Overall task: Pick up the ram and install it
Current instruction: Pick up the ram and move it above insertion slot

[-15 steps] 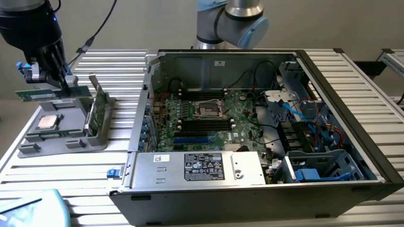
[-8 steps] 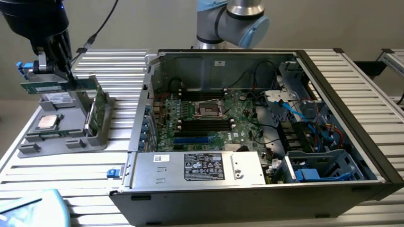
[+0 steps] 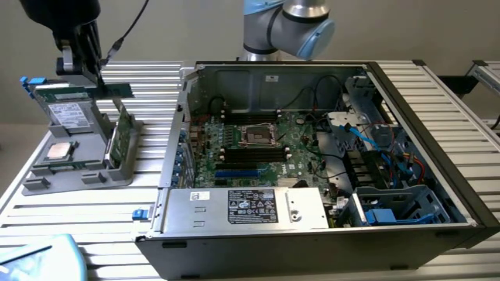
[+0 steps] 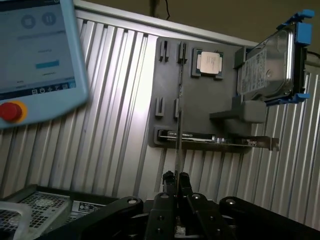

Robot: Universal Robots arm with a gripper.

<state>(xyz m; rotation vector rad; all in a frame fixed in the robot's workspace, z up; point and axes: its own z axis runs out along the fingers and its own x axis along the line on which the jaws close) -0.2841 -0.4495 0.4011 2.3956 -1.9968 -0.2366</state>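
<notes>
The ram (image 3: 82, 91) is a long, narrow green stick, held level in the air above the grey parts holder (image 3: 47, 178) at the exterior view's left. My gripper (image 3: 99, 83) comes down on it from above and is shut on it. In the wrist view the ram (image 4: 179, 100) appears edge-on as a thin dark line running out from my gripper (image 4: 176, 176), whose two fingers pinch it. The holder (image 4: 167, 85) lies beneath it. The open computer case (image 3: 180, 146) with its motherboard (image 3: 297, 146) stands apart, towards the exterior view's right.
The holder carries a hard drive (image 3: 69, 114), a square silver processor (image 3: 61, 151) and a broader green board (image 3: 121, 137) standing upright. The case's metal walls and power supply (image 3: 250, 206) ring the motherboard. A teach pendant (image 4: 35, 55) lies on the slatted table (image 3: 86, 216).
</notes>
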